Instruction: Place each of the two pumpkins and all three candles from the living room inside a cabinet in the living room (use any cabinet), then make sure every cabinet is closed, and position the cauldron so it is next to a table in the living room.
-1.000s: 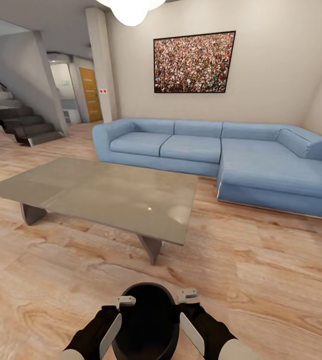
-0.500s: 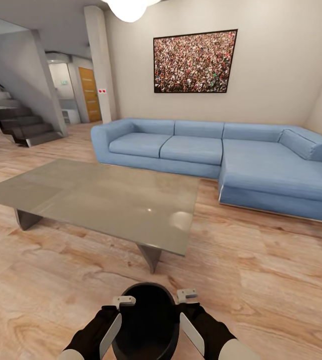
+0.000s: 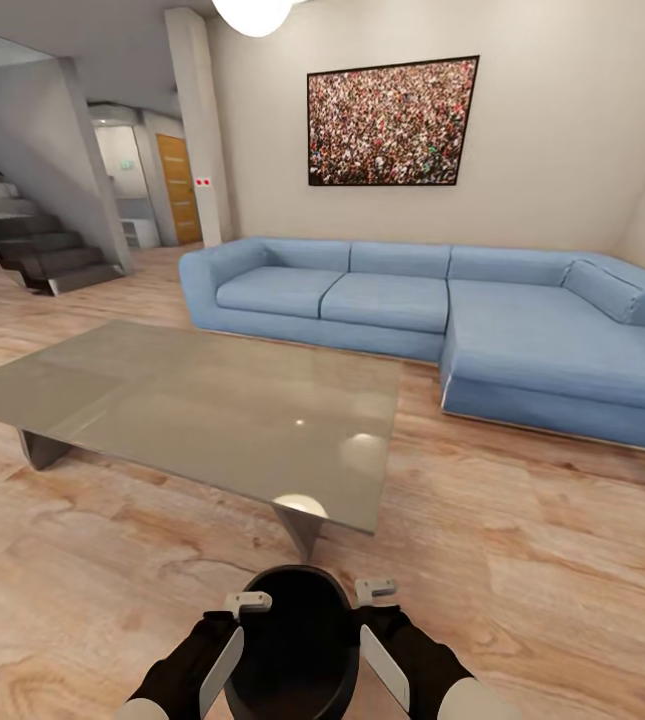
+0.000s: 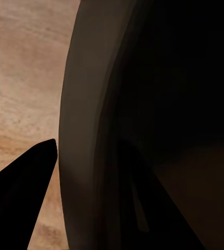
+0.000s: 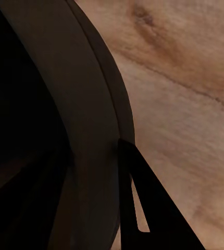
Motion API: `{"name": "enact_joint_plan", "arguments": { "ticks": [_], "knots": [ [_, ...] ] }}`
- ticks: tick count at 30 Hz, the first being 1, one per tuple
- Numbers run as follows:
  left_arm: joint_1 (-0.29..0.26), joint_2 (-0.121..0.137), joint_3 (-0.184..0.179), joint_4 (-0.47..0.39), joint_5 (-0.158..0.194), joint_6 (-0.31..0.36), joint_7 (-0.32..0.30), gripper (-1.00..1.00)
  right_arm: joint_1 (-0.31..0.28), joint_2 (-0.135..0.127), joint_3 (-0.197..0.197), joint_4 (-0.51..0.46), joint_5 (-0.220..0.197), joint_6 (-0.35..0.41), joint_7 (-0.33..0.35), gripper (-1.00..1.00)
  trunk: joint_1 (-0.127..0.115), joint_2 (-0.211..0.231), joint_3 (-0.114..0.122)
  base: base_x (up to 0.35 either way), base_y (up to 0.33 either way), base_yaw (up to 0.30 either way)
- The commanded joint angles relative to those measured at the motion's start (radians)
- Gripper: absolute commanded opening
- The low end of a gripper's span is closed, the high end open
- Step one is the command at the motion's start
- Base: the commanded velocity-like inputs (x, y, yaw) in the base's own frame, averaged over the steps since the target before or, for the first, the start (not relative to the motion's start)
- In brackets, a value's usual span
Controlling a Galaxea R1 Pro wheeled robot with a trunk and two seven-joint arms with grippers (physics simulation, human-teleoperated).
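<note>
Cauldron, a round black pot with a dark hollow interior [image 3: 297, 640], sits at the bottom centre of the head view, held between the two arms above the light wood plank floor [image 3: 522, 590]; the left gripper [image 3: 248, 603] is at its left rim and the right gripper [image 3: 375, 591] at its right rim, each with a pale grey fingertip block against the edge; in the left wrist view the cauldron's thick curved wall [image 4: 91, 130] runs between two dark fingers, one outside it over the floor [image 4: 23, 192] and one inside the bowl, so the left gripper pinches the rim; in the right wrist view the rim [image 5: 91, 130] likewise passes beside a dark finger [image 5: 148, 208] lying outside against it, the other finger lost in the black interior, so this gripper too looks clamped on the wall, though I cannot tell how firmly; the low rectangular grey glossy coffee table on angled legs [image 3: 192, 400] stands just ahead of the cauldron, its near corner leg close to the pot but apart from it; behind the table a light blue L-shaped fabric sofa [image 3: 442, 310] runs along the pale wall, under a dark-framed picture of a dense crowd [image 3: 392, 122]; a dark staircase [image 3: 32, 250] rises at far left, with an orange-brown door [image 3: 180, 188] beyond a square pillar; a round white ceiling lamp [image 3: 254, 14] hangs at the top edge.
</note>
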Motion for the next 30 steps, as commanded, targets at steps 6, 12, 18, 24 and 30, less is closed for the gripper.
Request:
{"name": "enact_joint_plan", "arguments": {
  "ticks": [6,12,18,24,30],
  "knots": [
    [-0.001,0.005,-0.011,0.001,0.020,0.005,0.011,-1.00,-0.001,0.000,0.015,-0.003,-0.007,0.001,-0.010,-1.00,0.000,0.000,-0.001,0.139,0.000,0.000],
    [-0.001,0.005,-0.011,0.001,0.020,0.005,0.011,-1.00,-0.001,0.000,0.015,-0.003,-0.007,0.001,-0.010,-1.00,0.000,0.000,-0.001,0.039,0.000,0.000],
    [-0.001,0.005,-0.011,0.001,0.020,0.005,0.011,-1.00,-0.001,0.000,0.015,-0.003,-0.007,0.001,-0.010,-1.00,0.000,0.000,-0.001,0.002,0.000,0.000],
    [-0.001,0.006,-0.011,0.001,0.020,0.005,0.011,-1.00,-0.001,0.000,0.015,-0.003,-0.007,0.001,-0.009,-1.00,0.002,-0.002,-0.020,0.000,0.000,0.000],
    [-0.001,0.006,-0.011,0.001,0.020,0.005,0.011,-1.00,-0.001,0.000,0.015,-0.003,-0.007,0.001,-0.009,-1.00,0.005,-0.003,-0.043,0.000,0.000,0.000]
  ]
}}
